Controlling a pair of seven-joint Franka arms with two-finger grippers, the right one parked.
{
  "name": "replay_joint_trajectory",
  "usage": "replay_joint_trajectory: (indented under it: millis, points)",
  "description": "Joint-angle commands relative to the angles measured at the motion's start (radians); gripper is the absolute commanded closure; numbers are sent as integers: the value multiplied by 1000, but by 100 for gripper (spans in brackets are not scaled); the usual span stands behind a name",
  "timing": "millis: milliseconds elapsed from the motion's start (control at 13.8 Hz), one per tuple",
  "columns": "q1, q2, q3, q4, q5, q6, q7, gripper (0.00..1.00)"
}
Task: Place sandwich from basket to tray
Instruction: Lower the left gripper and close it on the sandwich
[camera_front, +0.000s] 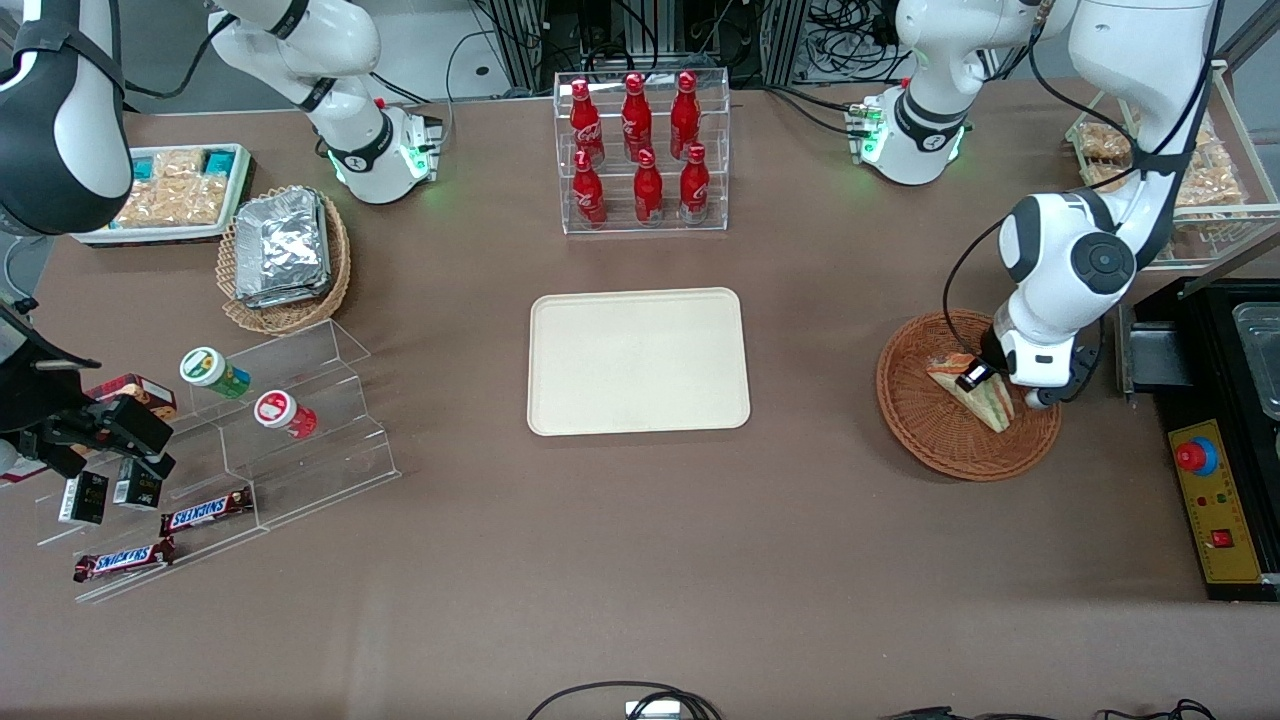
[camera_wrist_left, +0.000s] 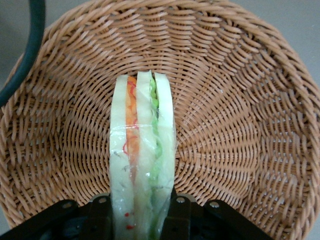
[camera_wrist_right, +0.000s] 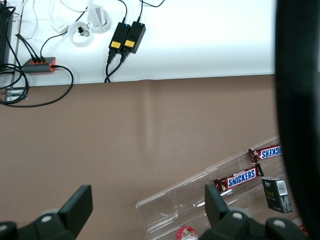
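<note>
The sandwich (camera_front: 978, 398) is a pale wedge with orange and green filling in clear wrap. It stands on edge inside the reddish-brown wicker basket (camera_front: 935, 455), toward the working arm's end of the table. My gripper (camera_front: 985, 378) is down in the basket, shut on the sandwich. In the left wrist view the sandwich (camera_wrist_left: 142, 150) runs between the two black fingers (camera_wrist_left: 99, 216), which press on both bread faces, with the gripper (camera_wrist_left: 142, 220) at its wide end over the basket (camera_wrist_left: 240, 125) weave. The cream tray (camera_front: 560, 400) lies flat at the table's middle and holds nothing.
A clear rack of red bottles (camera_front: 642, 150) stands farther from the camera than the tray. A tan basket of foil packets (camera_front: 285, 250), a white snack tray (camera_front: 170, 195) and acrylic steps with cups and Snickers bars (camera_front: 205, 512) lie toward the parked arm's end. A black control box (camera_front: 1215, 500) sits beside the basket.
</note>
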Motion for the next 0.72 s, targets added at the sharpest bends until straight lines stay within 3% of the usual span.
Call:
replay_joint_trajectory:
  millis: [0,217,435,652]
  points:
    - [-3,-91,-10,53,18,-158,0,100]
    - [-25,-149,-20,162,18,-353,63,100]
    - [-26,-163,-138,308,18,-571,58,100]
    - [-26,-166,-243,382,13,-654,41,100]
